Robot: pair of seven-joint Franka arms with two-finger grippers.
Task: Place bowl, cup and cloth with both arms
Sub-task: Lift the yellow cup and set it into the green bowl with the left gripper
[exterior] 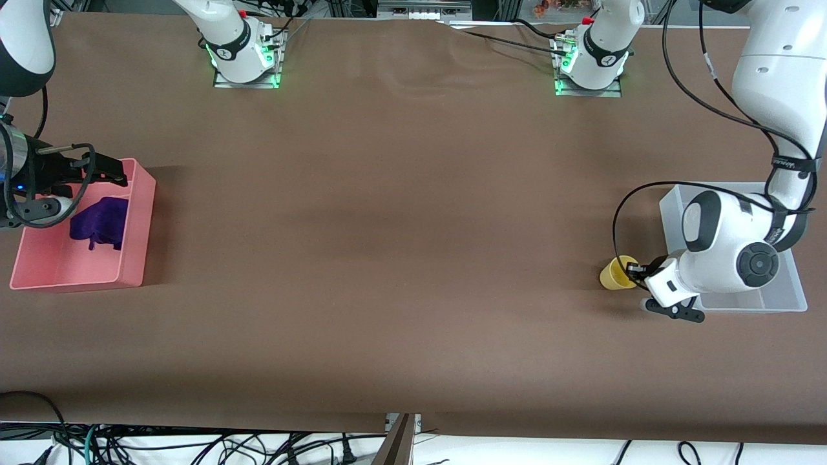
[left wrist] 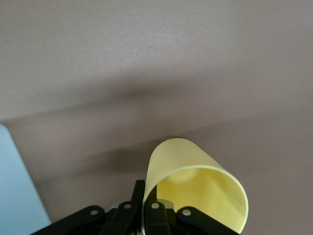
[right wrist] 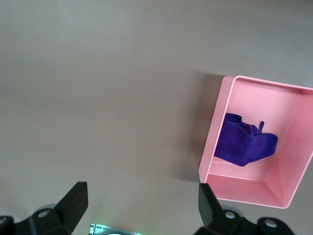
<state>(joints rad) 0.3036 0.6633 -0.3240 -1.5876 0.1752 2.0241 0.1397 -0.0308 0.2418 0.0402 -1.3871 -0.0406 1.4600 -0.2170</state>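
The left gripper (exterior: 636,271) pinches the cup's (exterior: 617,272) rim, holding it tilted, mouth toward the clear bin (exterior: 775,300) at its 3 o'clock. The right gripper (exterior: 97,169) hangs open over the pink bin (exterior: 139,226) holding the cloth (exterior: 100,221).

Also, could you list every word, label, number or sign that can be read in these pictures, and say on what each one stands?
No text can be read in any view.
Left arm: a dark band with small pale lettering, too small to read.
Arm bases: round dark marks, no legible words.
The cup, the cloth, the pink bin and the clear bin show no print.
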